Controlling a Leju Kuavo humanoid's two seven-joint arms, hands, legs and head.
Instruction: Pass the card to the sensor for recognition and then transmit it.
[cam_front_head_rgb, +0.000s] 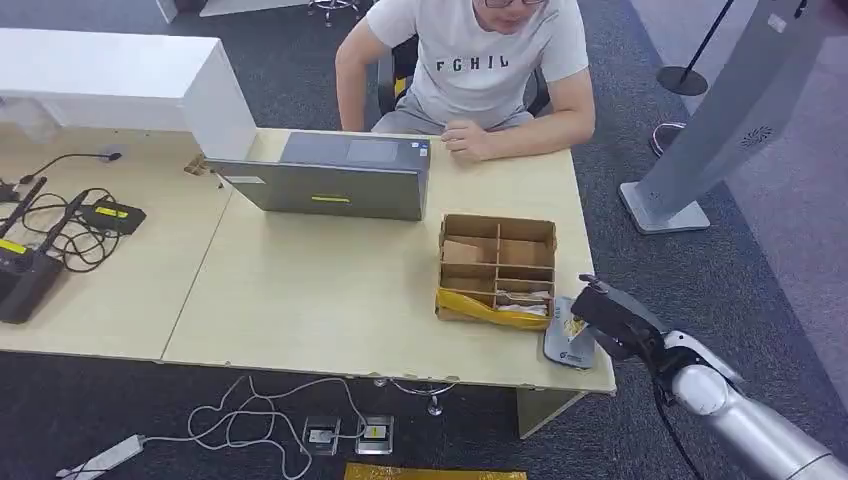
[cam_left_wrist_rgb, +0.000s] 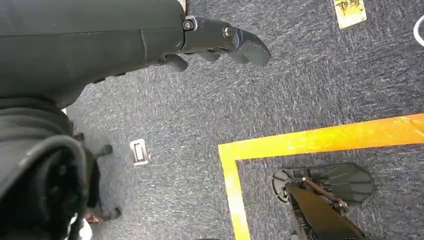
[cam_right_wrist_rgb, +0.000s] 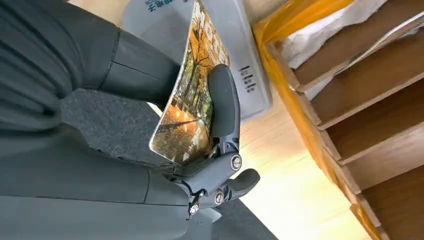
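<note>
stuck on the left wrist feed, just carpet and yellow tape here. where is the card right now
Observer: The right hand holds the card, pinched between thumb and fingers.
Operator: is it near the sensor
Observer: Yes. In the head view the hand hovers over the grey sensor pad at the table edge nearest the robot.
Operator: anything close by it could bump
Observer: A cardboard divider box sits right beside the pad, its yellow-taped side towards it.
Operator: anyone there to take the card
Observer: A person sits across the table behind a laptop.
</note>
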